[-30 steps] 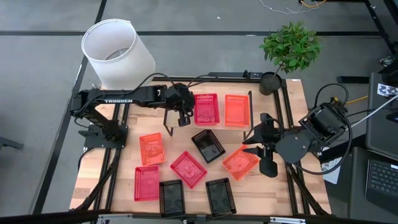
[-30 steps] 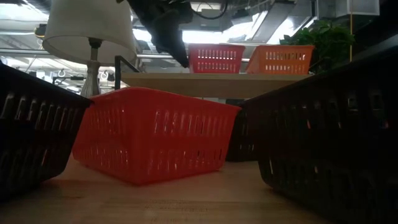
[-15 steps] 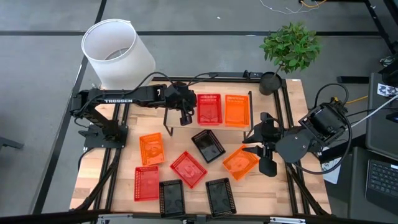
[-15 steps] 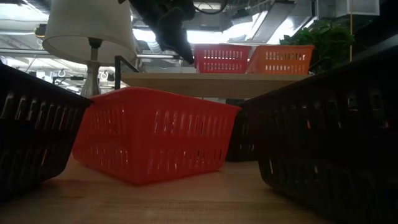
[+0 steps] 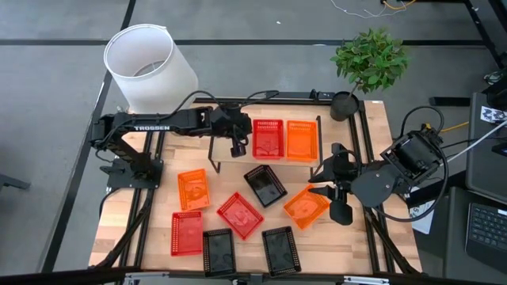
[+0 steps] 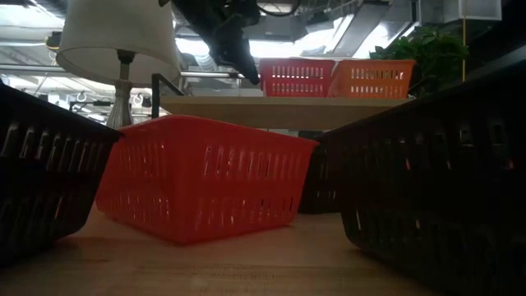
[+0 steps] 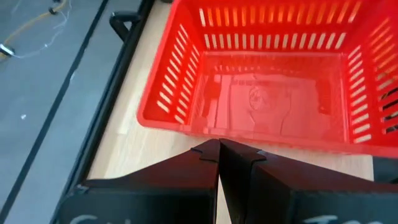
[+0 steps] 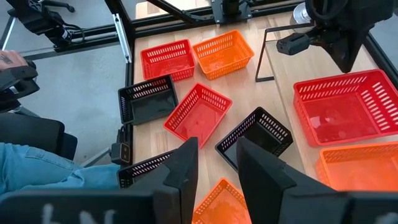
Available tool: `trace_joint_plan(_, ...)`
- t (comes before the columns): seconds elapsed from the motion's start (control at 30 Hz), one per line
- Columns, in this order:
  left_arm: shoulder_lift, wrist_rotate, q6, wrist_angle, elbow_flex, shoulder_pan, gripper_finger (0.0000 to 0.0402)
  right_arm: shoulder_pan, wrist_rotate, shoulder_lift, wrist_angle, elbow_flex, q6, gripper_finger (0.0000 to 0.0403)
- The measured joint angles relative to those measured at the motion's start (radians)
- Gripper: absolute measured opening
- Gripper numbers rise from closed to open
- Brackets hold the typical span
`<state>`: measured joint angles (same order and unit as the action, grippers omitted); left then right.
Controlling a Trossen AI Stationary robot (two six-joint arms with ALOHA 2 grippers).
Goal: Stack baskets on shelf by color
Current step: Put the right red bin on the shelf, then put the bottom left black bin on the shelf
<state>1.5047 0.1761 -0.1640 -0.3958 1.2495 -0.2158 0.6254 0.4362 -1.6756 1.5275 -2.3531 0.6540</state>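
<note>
Nine baskets sit in the high view, and every one that shows its inside holds nothing. They are small, flat boxes with little holes in their sides.

At the bottom of the high view, two black baskets [image 5: 219, 252] [image 5: 280, 249] stand on the table [image 5: 150, 237], with a red basket [image 5: 187, 233] to their left. A bit higher, near the middle, a second red basket [image 5: 240, 214] lies turned at a slant. An orange basket [image 5: 193, 189] sits up and left of it. A third black basket [image 5: 264, 184] sits up and right of it, also at a slant. Another orange basket [image 5: 306, 206] lies to the right, just beside the right gripper [image 5: 339, 188]. That gripper hangs over the right side of the table with its fingers spread, holding nothing.

Higher up stands the shelf [image 5: 226, 158]. On it a red basket [image 5: 268, 139] and an orange basket [image 5: 301, 140] sit side by side, touching or nearly so.

The left gripper [image 5: 236, 147] is just left of the red basket on the shelf. Its fingers [image 7: 205, 163] are pressed together with nothing between them. In the left wrist view, their tips [image 7: 219, 148] sit right at the near rim of that basket [image 7: 273, 74].

Past the table, a white lamp shade [image 5: 149, 67] is at the upper left and a green plant [image 5: 370, 60] at the upper right.
</note>
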Motion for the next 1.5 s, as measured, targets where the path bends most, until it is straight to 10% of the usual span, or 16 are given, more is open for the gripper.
trace_joint_plan(0.23,0.000,0.031,-0.004,0.008,0.007,0.000,0.0000,0.000,0.000,0.000,-0.003,0.000,0.000,0.0108)
trace_joint_plan(0.7,-0.056,-0.275,0.466,-0.667,0.315,0.358,0.0000,0.026,-0.080,0.000,0.045,0.018,-0.004,0.0108)
trace_joint_plan(1.1,0.005,-0.042,0.753,-0.587,0.312,0.786,0.0002,0.128,-0.085,-0.001,0.043,0.143,0.183,0.0108)
trace_joint_plan(1.5,0.232,0.004,0.843,-0.574,0.312,0.893,0.0093,0.211,-0.030,0.000,0.022,0.440,0.544,0.0108)
